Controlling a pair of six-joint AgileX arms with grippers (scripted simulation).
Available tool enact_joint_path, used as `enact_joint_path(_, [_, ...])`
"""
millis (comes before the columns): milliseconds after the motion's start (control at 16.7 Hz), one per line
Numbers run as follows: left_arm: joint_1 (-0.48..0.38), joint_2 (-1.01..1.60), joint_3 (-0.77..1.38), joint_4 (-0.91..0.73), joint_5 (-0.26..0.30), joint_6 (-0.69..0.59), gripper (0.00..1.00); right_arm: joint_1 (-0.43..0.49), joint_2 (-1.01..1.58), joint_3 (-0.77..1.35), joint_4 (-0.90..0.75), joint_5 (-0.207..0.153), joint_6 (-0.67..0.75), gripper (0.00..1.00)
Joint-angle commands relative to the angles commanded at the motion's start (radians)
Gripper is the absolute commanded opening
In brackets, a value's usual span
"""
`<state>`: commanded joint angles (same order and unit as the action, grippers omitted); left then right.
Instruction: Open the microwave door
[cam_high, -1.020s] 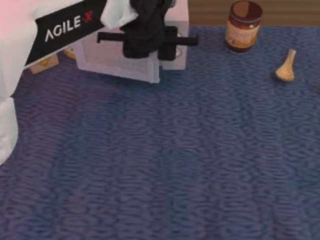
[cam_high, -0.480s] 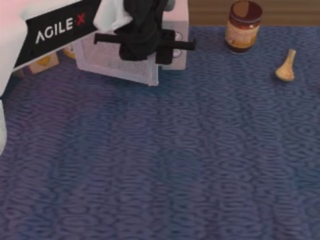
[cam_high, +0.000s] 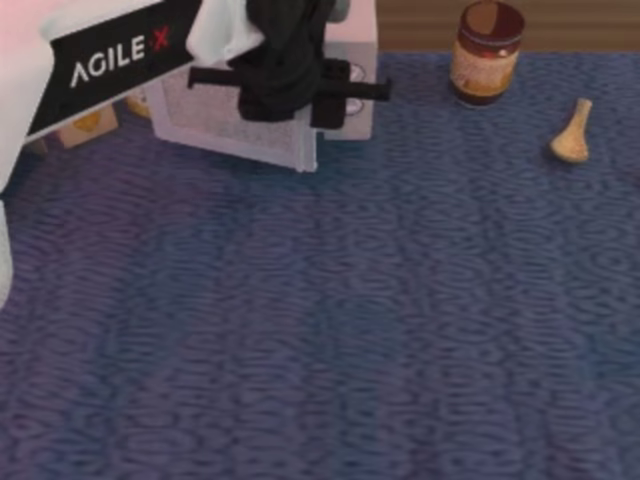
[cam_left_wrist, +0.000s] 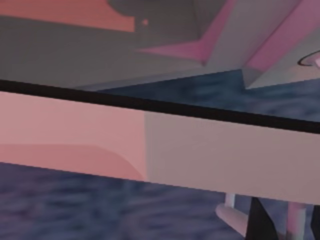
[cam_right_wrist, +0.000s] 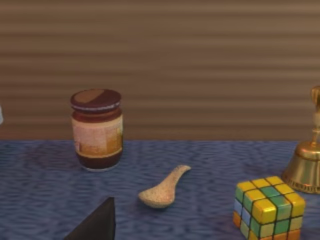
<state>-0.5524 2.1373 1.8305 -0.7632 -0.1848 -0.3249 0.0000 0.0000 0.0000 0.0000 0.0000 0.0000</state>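
Blue patterned cloth covered the table (cam_high: 330, 320), and at its far left stood the microwave (cam_high: 362, 40), a white box largely hidden beneath the left arm. The microwave door (cam_high: 240, 125), a white panel with a grey mesh window, stood swung a little way out from the body, its free edge nearest the knob panel pulled forward so that the panel sat at a slant to the front. The left gripper (cam_high: 330, 92), dark and bulky, sat at that free edge, right against the door where it meets the knob panel; whether its jaws were clamped on the edge or merely hooked behind it could not be told from above, and the left wrist view showed close pale surfaces, a dark strip and, at the lower right, the dark gripper fingers on either side of the door's handle. The right arm was out of the top view; its wrist camera looked across the table at a brown jar (cam_right_wrist: 96, 129), a pale wooden spoon (cam_right_wrist: 163, 188), a colourful puzzle cube (cam_right_wrist: 267, 207) and a brass bell (cam_right_wrist: 307, 160), with only a dark corner of its jaws visible, so their state could not be told. In judgement the door was cracked open but far from wide, and most of the swing remained.
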Motion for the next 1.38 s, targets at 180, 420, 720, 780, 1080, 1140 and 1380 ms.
enact_joint_path(180, [0.000, 0.000, 0.000, 0.000, 0.000, 0.000, 0.00, 0.000, 0.000, 0.000, 0.000, 0.000, 0.000, 1.00])
enact_joint_path(420, [0.000, 0.000, 0.000, 0.000, 0.000, 0.000, 0.00, 0.000, 0.000, 0.000, 0.000, 0.000, 0.000, 1.00])
enact_joint_path(720, [-0.011, 0.002, 0.004, 0.000, 0.010, -0.006, 0.00, 0.000, 0.000, 0.000, 0.000, 0.000, 0.000, 1.00])
enact_joint_path(780, [-0.011, -0.001, 0.002, 0.003, 0.011, -0.004, 0.00, 0.000, 0.000, 0.000, 0.000, 0.000, 0.000, 1.00])
enact_joint_path(1080, [0.010, -0.058, -0.102, 0.041, 0.043, 0.074, 0.00, 0.000, 0.000, 0.000, 0.000, 0.000, 0.000, 1.00])
enact_joint_path(1140, [0.015, -0.070, -0.121, 0.050, 0.050, 0.090, 0.00, 0.000, 0.000, 0.000, 0.000, 0.000, 0.000, 1.00])
enact_joint_path(1380, [0.019, -0.087, -0.135, 0.064, 0.057, 0.106, 0.00, 0.000, 0.000, 0.000, 0.000, 0.000, 0.000, 1.00])
